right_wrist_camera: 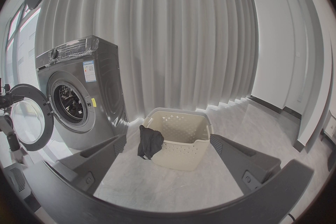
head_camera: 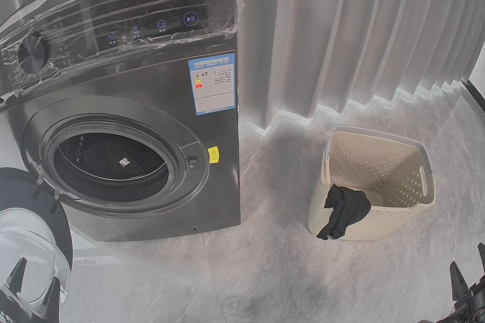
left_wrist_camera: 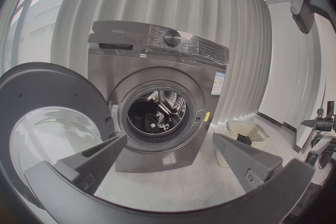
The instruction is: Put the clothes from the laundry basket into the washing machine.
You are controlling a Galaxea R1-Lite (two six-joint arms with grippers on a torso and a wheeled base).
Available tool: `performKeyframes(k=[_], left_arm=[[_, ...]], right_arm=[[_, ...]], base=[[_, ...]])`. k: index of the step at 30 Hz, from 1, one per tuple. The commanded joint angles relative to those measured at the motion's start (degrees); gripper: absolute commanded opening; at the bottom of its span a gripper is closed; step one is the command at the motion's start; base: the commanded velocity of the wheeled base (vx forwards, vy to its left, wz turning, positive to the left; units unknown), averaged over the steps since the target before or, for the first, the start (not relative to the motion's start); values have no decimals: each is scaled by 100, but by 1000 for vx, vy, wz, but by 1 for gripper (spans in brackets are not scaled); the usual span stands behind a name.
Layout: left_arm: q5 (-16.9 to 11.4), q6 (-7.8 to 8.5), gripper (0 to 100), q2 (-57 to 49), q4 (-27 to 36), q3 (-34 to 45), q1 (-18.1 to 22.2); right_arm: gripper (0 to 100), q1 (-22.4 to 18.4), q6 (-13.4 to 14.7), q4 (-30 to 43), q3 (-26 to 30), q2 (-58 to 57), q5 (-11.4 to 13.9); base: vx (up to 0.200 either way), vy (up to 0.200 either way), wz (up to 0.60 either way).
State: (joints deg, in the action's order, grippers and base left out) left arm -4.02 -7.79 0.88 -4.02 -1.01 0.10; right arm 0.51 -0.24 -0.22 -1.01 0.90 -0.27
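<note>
While held low at the near corners, noted left gripper (left_wrist_camera: 168,137) and right gripper (right_wrist_camera: 168,137) spread wide, empty. Found black garment (head_camera: 346,210) draped over laundry basket (head_camera: 384,133) rim. Washing machine (head_camera: 151,82) door (head_camera: 30,218) swung open, dark clothes (head_camera: 108,157) in drum. Bare grey floor (head_camera: 273,263) between; white curtain (head_camera: 353,11) behind.

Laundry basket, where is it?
In the head view, the laundry basket stands on the floor right of the washing machine, before the curtain, black cloth over its rim.
</note>
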Motion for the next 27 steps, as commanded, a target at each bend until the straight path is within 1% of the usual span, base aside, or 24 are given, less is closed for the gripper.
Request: performKeyframes(k=[1, 2, 8, 22, 27], left_arm=[[-2, -3, 100, -70, -2, 101, -1], [-2, 6, 100, -70, -2, 101, -1], [-2, 14, 100, -70, -2, 101, -1], [-2, -12, 100, -70, -2, 101, -1], [-2, -12, 100, -79, -2, 101, -1]], right_arm=[[100, 2, -2, -4, 101, -90, 0], [100, 2, -2, -4, 101, -90, 0], [100, 2, -2, -4, 101, -90, 0], [100, 2, -11, -4, 101, -90, 0], [100, 2, -11, -4, 101, -90, 0]], base=[[0, 0, 0], [0, 0, 0], [0, -200, 0], [0, 0, 0], [0, 0, -600]])
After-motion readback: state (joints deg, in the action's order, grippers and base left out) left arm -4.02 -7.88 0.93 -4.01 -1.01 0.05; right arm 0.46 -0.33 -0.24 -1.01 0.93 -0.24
